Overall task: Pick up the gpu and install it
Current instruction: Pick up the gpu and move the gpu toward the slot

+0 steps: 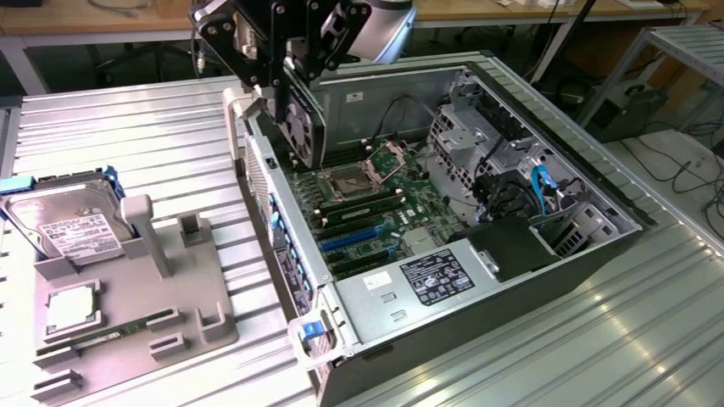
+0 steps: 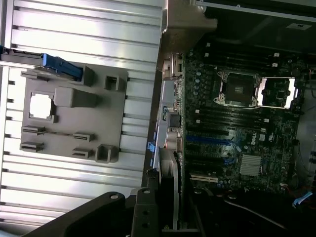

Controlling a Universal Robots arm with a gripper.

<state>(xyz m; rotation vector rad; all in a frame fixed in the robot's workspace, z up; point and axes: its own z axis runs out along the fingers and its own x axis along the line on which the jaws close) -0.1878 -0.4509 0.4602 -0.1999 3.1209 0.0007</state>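
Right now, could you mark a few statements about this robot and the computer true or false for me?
1. The jaws hold the gpu above the computer case. True.
2. The gpu sits plugged into a blue slot. False: it hangs above the motherboard, unplugged.
3. A hard drive stands in the grey holder. True.
4. The computer case is closed. False: its side is open and the motherboard shows.
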